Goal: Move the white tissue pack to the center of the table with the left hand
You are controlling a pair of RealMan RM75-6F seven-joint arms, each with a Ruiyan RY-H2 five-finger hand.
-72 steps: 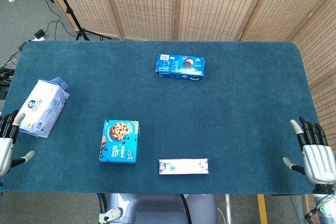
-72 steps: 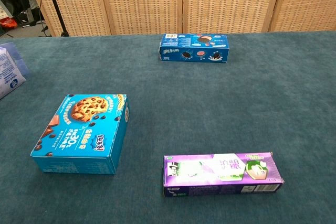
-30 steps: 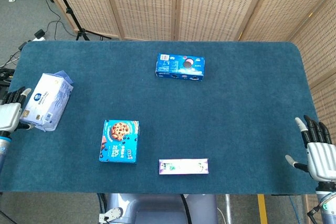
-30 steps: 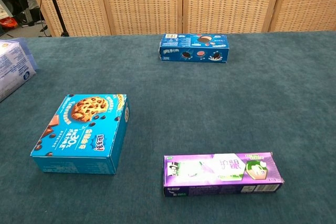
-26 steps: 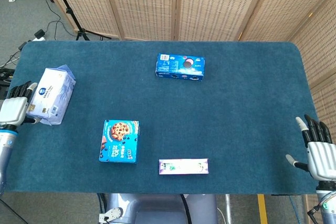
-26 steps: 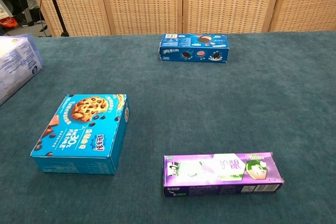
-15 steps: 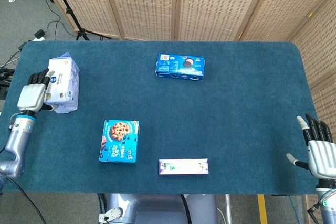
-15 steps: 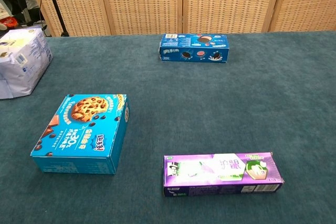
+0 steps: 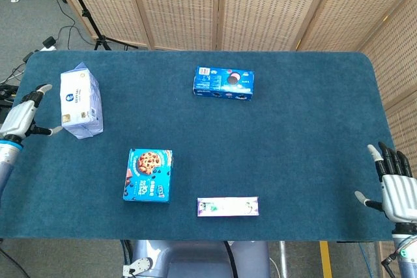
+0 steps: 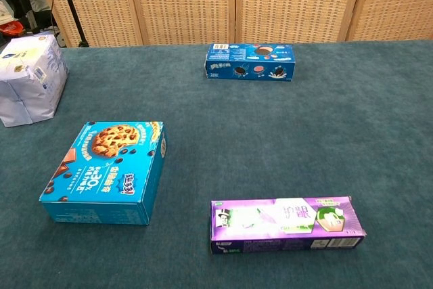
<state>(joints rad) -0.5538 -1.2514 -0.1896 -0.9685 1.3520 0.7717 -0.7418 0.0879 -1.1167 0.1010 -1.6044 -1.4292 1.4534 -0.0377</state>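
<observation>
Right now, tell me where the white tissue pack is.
The white tissue pack sits at the table's far-left side in the head view, beside the open left hand.

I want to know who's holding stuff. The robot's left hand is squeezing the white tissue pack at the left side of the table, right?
Not quite. In the head view the left hand is open beside the tissue pack, not squeezing it. The pack does sit at the left side of the table.
</observation>
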